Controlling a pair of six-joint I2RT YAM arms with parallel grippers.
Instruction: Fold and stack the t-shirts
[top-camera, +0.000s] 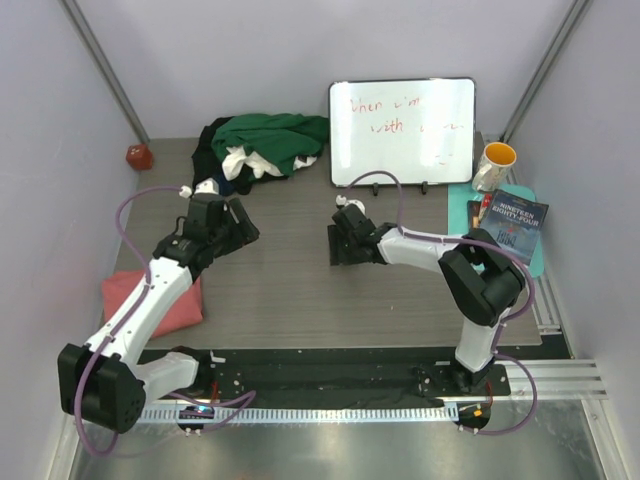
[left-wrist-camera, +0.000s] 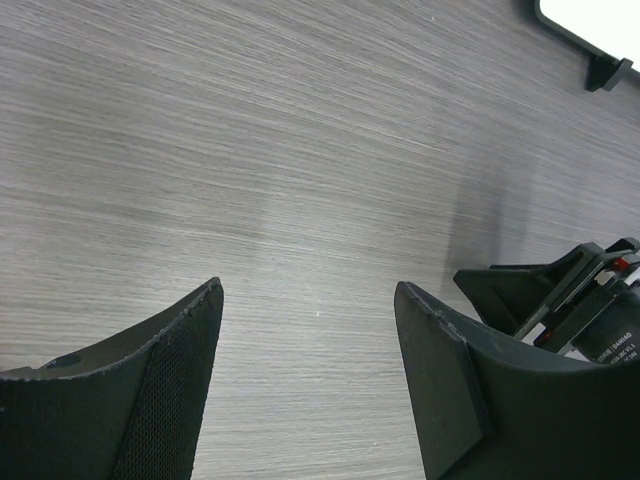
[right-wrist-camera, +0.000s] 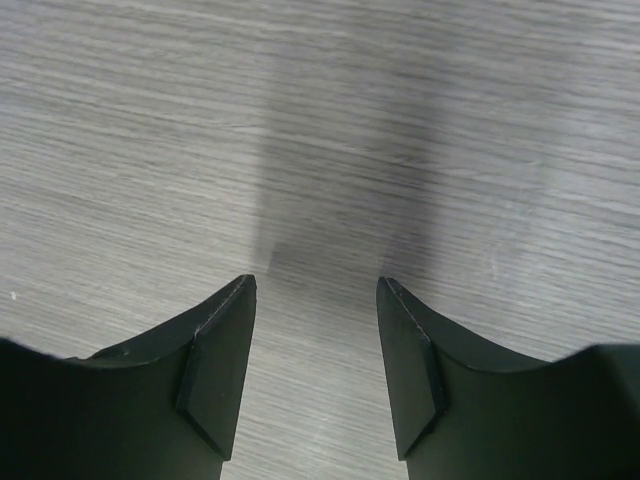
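Note:
A heap of t-shirts lies at the back of the table: a dark green one (top-camera: 272, 138) on top, a white one (top-camera: 240, 162) crumpled in front of it, and a black one (top-camera: 208, 148) at its left. A salmon pink t-shirt (top-camera: 172, 308) lies folded flat at the front left, partly under the left arm. My left gripper (top-camera: 243, 226) (left-wrist-camera: 308, 290) is open over bare wood in front of the heap, holding nothing. My right gripper (top-camera: 337, 243) (right-wrist-camera: 316, 282) faces it across the middle of the table, open and empty too.
A whiteboard (top-camera: 402, 130) stands at the back centre, with an orange-lined mug (top-camera: 494, 165) to its right. A book (top-camera: 513, 224) lies on a teal mat (top-camera: 462, 207) at the right edge. A small red block (top-camera: 138, 156) sits in the back left corner.

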